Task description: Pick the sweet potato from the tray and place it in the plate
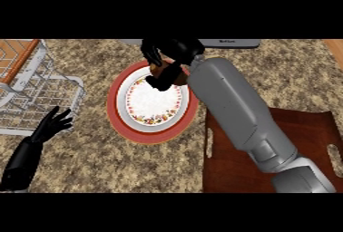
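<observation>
Right hand point(164, 50) holds sweet potato point(161, 69) over plate point(154, 102).

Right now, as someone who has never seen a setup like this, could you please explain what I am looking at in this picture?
This single picture looks steeply down from the robot's head onto a speckled kitchen counter. The two forearms entering from below belong to a humanoid robot. Its right hand reaches over the far rim of a white flowered plate with a red border, fingers curled round a brownish sweet potato, which it holds just above the plate. Its left hand rests open at the lower left, beside a wire dish rack. A dark wooden tray lies at the right, partly under the right arm.
</observation>
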Controlling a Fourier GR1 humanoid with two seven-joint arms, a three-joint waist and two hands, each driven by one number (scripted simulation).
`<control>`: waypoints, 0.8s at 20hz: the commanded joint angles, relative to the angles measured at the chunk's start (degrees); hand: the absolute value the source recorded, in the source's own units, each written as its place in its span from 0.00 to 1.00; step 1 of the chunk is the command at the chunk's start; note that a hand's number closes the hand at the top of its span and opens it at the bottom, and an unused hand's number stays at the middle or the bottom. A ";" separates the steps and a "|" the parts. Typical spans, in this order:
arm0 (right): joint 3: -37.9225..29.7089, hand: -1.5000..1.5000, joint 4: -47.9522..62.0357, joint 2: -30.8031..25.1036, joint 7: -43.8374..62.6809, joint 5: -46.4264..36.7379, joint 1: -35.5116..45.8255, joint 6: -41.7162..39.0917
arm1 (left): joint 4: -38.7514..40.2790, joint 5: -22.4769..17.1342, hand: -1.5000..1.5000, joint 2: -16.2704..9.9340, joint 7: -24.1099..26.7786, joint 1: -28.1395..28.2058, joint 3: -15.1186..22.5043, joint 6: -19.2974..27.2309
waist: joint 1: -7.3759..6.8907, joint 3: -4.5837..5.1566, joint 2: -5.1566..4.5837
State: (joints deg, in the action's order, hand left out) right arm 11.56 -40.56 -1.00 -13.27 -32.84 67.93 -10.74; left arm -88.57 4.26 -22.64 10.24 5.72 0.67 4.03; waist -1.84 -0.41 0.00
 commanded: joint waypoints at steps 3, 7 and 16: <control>7.23 1.00 7.55 0.97 0.16 5.44 1.62 3.81 | 5.89 0.46 0.50 -0.09 0.16 -1.94 -1.89 -0.34 | -1.39 0.50 -0.80; 9.35 1.00 6.73 0.99 7.14 14.98 -2.16 5.13 | 6.64 2.80 0.50 1.88 -2.14 -4.93 0.18 1.38 | -1.40 0.50 -0.75; 15.95 0.00 7.33 1.00 6.72 27.57 -2.41 13.90 | 4.83 1.56 0.50 0.90 -0.74 -3.55 -1.22 -1.03 | -2.45 0.46 -0.89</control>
State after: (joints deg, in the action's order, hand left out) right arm 26.94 -32.36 -0.01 -5.63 -10.92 66.01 0.52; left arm -87.66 5.85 -21.22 9.33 2.50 1.48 2.80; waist -4.74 -0.31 -0.66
